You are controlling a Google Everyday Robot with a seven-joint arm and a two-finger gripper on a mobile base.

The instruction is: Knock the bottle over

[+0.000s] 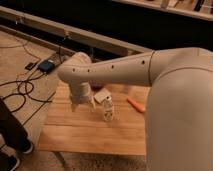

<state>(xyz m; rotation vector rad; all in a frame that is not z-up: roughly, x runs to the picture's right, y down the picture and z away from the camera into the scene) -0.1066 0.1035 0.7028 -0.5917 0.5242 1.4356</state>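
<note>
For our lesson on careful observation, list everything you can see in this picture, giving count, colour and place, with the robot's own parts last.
bottle: one, clear with white cap, upright, mid-table
flat box: one, white, on the table behind the bottle
carrot-shaped object: one, orange, lying on the table, picture-right of the bottle
table: one, light wood, centre
cables: several, black, on the floor, picture-left
small device: one, blue, on the floor by the cables
person's legs: two, dark, bottom-left edge
arm: one, pale grey, reaching in from picture-right
gripper: one, pale, over the table, close beside the bottle

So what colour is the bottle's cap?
White, in the camera view; gripper hangs beside the bottle.
</note>
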